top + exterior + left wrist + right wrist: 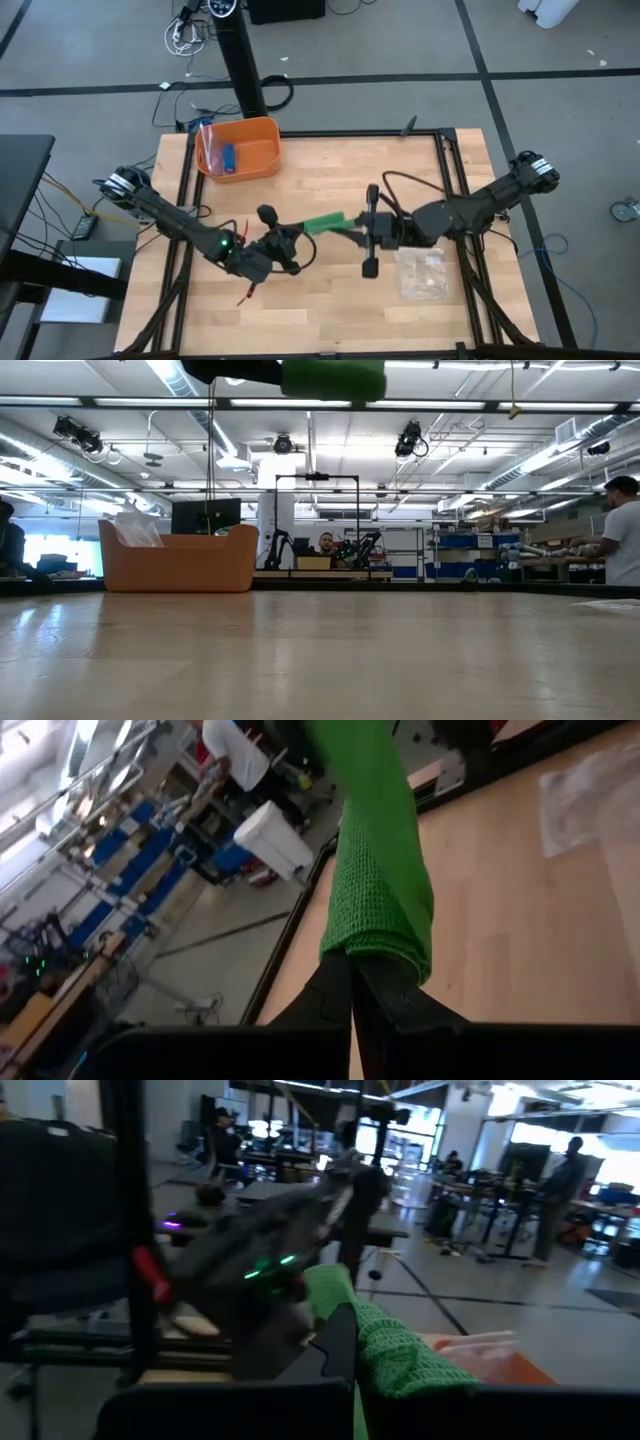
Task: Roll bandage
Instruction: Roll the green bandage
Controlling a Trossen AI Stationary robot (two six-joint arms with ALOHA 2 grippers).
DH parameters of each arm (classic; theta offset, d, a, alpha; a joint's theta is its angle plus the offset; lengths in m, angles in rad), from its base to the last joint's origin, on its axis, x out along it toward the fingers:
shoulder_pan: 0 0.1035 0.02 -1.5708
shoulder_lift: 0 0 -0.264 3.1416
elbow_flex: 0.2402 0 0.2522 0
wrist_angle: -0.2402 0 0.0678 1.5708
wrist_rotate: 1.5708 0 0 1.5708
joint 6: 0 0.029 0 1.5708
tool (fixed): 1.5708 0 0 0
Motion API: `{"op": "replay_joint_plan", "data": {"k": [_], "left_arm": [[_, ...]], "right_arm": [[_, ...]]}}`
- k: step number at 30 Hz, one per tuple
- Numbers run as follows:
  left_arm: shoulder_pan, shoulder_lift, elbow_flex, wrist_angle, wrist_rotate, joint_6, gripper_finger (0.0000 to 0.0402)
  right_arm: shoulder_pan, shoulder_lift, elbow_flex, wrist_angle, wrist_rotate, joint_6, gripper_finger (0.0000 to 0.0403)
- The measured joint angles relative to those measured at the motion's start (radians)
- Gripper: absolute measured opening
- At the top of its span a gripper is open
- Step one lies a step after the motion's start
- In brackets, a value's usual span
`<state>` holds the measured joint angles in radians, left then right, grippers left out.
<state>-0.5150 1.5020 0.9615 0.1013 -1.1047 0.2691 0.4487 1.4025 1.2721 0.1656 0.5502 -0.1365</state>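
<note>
Bandage (325, 222): a bright green strip stretched in the air above the middle of the wooden bench (330, 310), running between the two arms. From the low camera only its underside shows, at the top edge, clear of the bench top.

Left gripper (297, 240): at the strip's left end, left of bench centre. Fingers (335, 1005) pressed together, the bandage's knitted end pinched between them; fabric bunches just past the tips.

Right gripper (362, 228): at the strip's right end, just right of centre. Fingers (340, 1345) closed on the green fabric, which folds over their tips. The left arm shows beyond, a green light lit on it.

Orange bin (262, 140): at the far left of the bench, a small blue item (229, 157) and crinkled clear plastic inside.

Clear plastic bag (422, 274): flat on the bench, near right, just below the right arm.

Red cable (247, 290): hanging from the left gripper.

People in the room beyond.
</note>
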Motion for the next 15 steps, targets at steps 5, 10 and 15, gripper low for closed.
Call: {"op": "replay_joint_plan", "data": {"k": [5, 10, 15], "left_arm": [[-0.031, 0.034, 0.0, 0.102, 0.023, 0.09, 0.0001], [-0.08, 0.043, -0.001, 0.199, 0.029, 0.167, 0.0001], [-0.119, 0.044, 0.031, 0.206, 0.017, 0.19, 0.0001]], "right_arm": [[-0.061, 0.0, 0.024, -0.049, -0.002, -0.008, 0.0], [-0.134, 0.001, 0.024, -0.094, -0.005, 0.019, 0.0], [-0.212, 0.002, 0.024, -0.167, -0.057, 0.138, 0.0]]}}
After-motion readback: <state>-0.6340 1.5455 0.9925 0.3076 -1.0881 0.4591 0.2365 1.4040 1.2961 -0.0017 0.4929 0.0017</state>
